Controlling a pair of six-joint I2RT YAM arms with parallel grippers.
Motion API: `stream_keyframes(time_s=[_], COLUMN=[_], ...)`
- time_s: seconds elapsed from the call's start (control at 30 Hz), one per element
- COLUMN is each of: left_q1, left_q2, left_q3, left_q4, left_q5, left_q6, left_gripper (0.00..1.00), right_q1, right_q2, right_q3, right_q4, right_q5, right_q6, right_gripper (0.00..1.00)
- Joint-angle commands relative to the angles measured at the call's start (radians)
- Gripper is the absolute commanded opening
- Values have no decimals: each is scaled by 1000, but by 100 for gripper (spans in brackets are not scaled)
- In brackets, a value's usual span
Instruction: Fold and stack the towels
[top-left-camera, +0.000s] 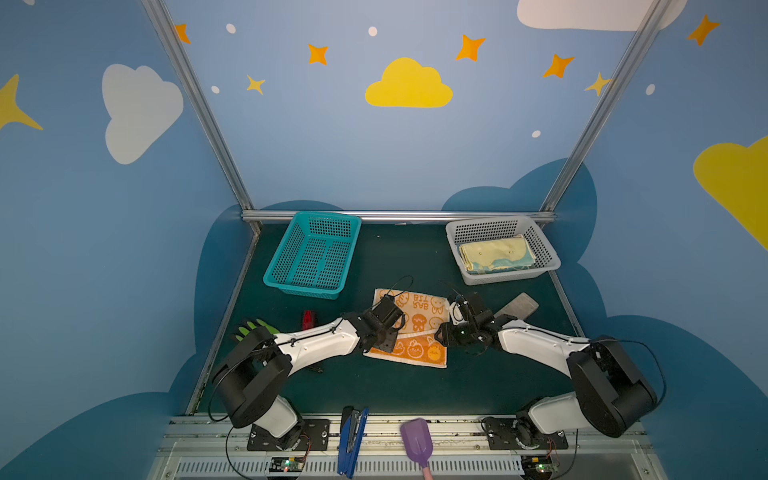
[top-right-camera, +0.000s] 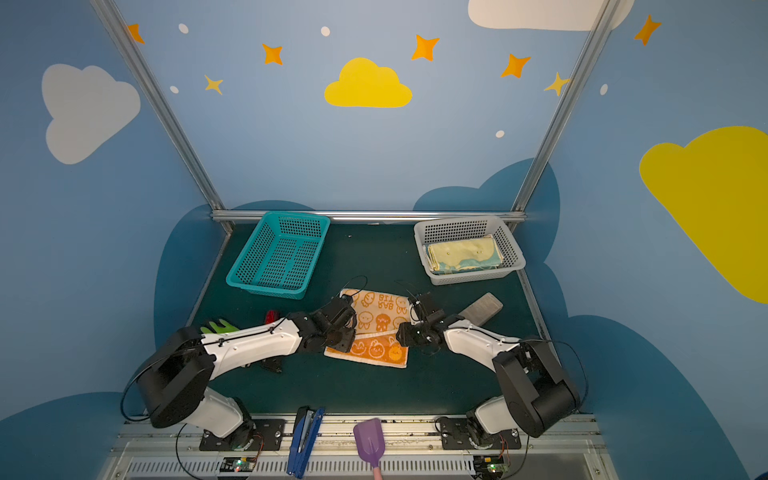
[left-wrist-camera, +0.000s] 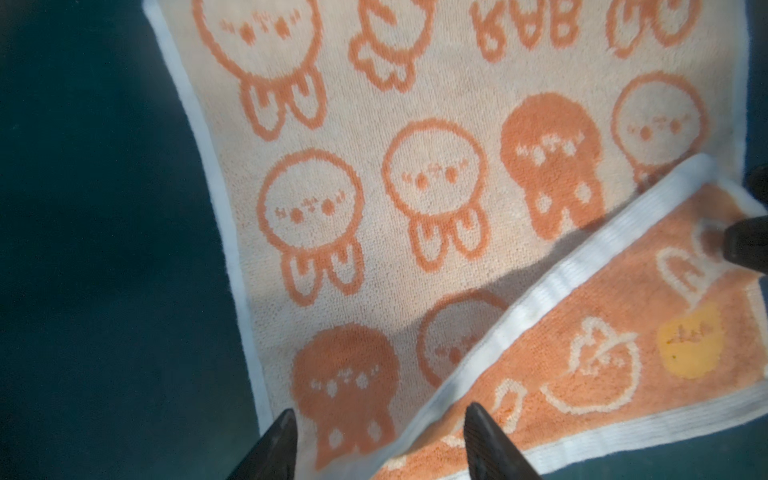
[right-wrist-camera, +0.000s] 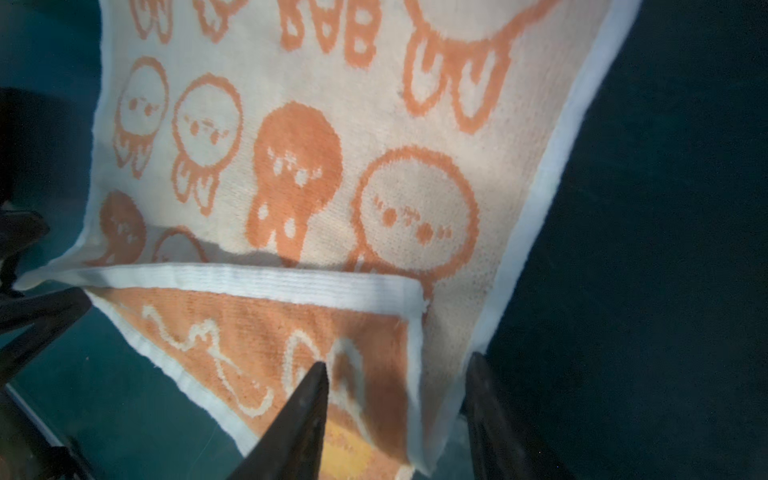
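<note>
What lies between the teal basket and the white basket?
Only bare green table, save a tiny pale speck, separates the teal basket from the white basket; both top views show it.

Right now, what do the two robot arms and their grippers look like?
Both arms match: the left arm and right arm have white shells between bulky black joints, with a thin black cable tied along each. The left gripper and right gripper are black, with pointed fingers.

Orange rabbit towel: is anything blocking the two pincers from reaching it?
Nothing visible does. The left pincer and right pincer both hang open right over the orange rabbit towel, at its turned-over edge, with no other object between.
</note>
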Motion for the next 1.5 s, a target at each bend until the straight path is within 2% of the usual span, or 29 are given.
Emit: stream_keyframes(time_s=[0.0, 0.17, 0.5, 0.7, 1.0, 1.17, 1.47], left_q1=[-4, -10, -20, -23, -52, -73, -99], left_q2=[6, -8, -59, -81, -82, -98, -89], left_q3=[5, -10, -35, -56, -97, -121, -127], left_q4=[10, -8, -41, -48, -77, -96, -112], left_q5=[14, 14, -9, -9, 17, -10, -91], left_q6=[-10, -27, -38, -46, -72, -96, -119], left_gripper=[63, 63, 64, 63, 64, 64, 63], right_q1=[-4, 14, 45, 78, 102, 110, 109], right_q2=[26, -6, -126, -159, -149, -201, -420], right_q3=[8, -30, -76, -94, -117, -163, -174], right_q4=[46, 97, 12, 24, 50, 14, -58], right_q5=[-34, -88, -73, -188, -243, -198, -51], right_q6=[-5, -22, -51, -79, -62, -41, -17], right_gripper=[50, 49, 49, 48, 48, 48, 49])
